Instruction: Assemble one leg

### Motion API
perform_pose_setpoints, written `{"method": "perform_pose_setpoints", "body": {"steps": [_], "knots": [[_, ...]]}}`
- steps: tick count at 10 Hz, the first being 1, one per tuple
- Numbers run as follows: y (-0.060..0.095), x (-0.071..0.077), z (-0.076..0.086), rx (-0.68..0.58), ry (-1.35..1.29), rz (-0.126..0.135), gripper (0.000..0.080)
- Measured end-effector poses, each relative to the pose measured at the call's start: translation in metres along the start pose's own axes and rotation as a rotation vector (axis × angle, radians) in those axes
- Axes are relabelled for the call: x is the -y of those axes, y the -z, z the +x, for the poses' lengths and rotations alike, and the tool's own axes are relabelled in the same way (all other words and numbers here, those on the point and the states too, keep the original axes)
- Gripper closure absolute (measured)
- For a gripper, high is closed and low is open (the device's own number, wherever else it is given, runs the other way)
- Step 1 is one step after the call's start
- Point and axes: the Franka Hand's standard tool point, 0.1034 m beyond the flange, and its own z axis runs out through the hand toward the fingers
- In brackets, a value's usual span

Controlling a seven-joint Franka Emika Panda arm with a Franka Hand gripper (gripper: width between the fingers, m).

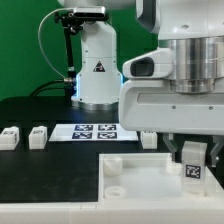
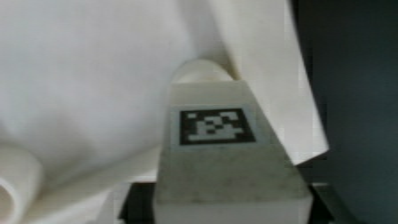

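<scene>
My gripper (image 1: 193, 152) is shut on a leg (image 1: 192, 168), a small white post with a black-and-white tag, and holds it upright over the near right corner of the large white tray-like part (image 1: 125, 185). In the wrist view the leg (image 2: 217, 130) fills the middle between the dark fingers (image 2: 148, 200), its far end over the tray-like part's corner (image 2: 107, 90). The gripper (image 2: 226, 208) grips the leg's near end. I cannot tell whether the leg touches the part.
Two loose legs (image 1: 10, 137) (image 1: 38, 136) stand at the exterior view's left on the black table, and a third (image 1: 148, 138) stands behind the tray-like part. The marker board (image 1: 95, 131) lies in front of the robot's base (image 1: 97, 80).
</scene>
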Motion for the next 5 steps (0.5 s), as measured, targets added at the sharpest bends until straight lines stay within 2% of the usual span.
{"method": "perform_pose_setpoints", "body": {"steps": [5], "knots": [[-0.0007,-0.0063,-0.0048,-0.014,-0.771,-0.015,0.0507]]}}
